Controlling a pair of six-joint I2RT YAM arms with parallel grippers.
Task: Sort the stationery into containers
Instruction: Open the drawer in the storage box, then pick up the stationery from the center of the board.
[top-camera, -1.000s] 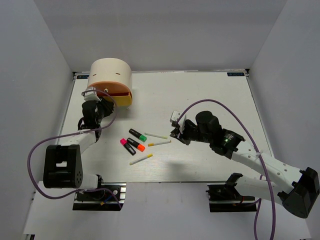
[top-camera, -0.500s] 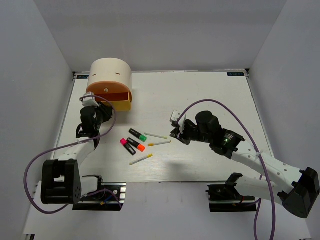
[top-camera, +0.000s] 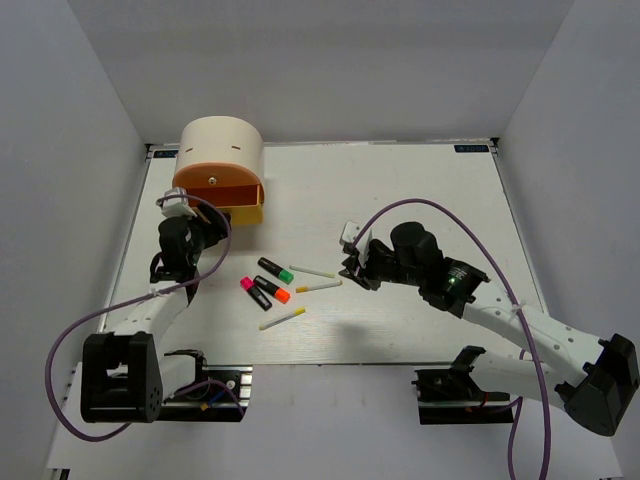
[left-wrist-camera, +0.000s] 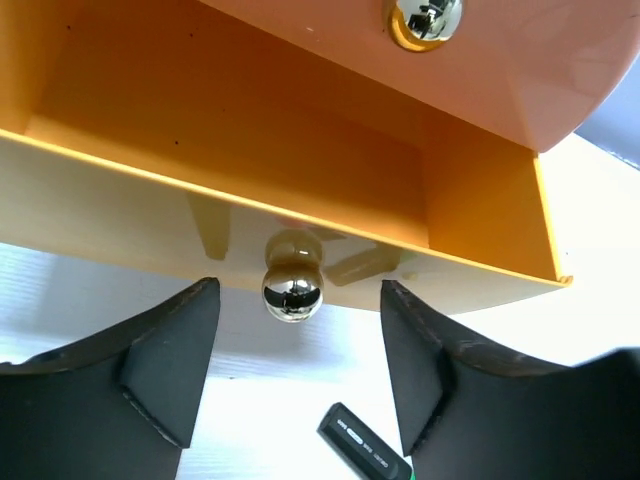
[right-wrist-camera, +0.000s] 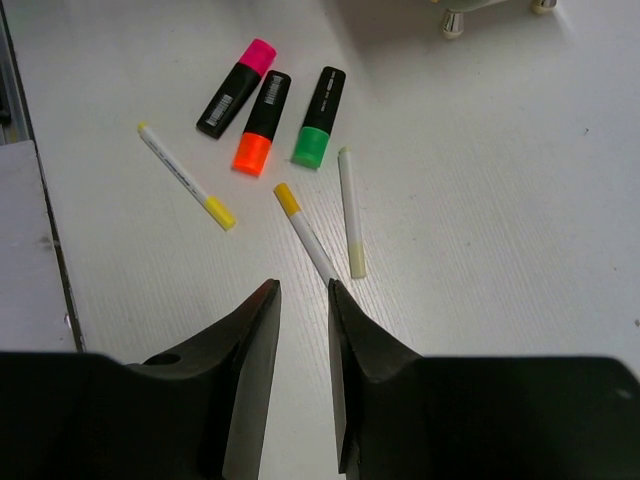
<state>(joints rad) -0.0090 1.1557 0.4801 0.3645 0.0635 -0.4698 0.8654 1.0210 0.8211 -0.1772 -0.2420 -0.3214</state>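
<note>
The cream drum-shaped container (top-camera: 221, 150) stands at the back left with its orange drawer (top-camera: 232, 197) pulled out. In the left wrist view the drawer (left-wrist-camera: 250, 150) gapes above its shiny knob (left-wrist-camera: 292, 290). My left gripper (left-wrist-camera: 298, 325) is open, its jaws on either side of the knob and apart from it. Green (top-camera: 277, 270), orange (top-camera: 272, 290) and pink (top-camera: 254, 293) highlighters lie mid-table beside three thin sticks (top-camera: 318, 286). My right gripper (right-wrist-camera: 302, 288) hovers well above the table with a narrow empty gap, the near end of one stick (right-wrist-camera: 308, 235) just ahead of its right fingertip.
A second closed drawer with its own knob (left-wrist-camera: 423, 20) sits above the open one. The green highlighter's black end (left-wrist-camera: 365, 457) lies on the table close below my left gripper. White walls enclose the table on three sides.
My left gripper has let go of the drawer knob, spread its jaws and drawn back a little towards the near edge. The right jaws have parted slightly; that arm has hardly moved.
</note>
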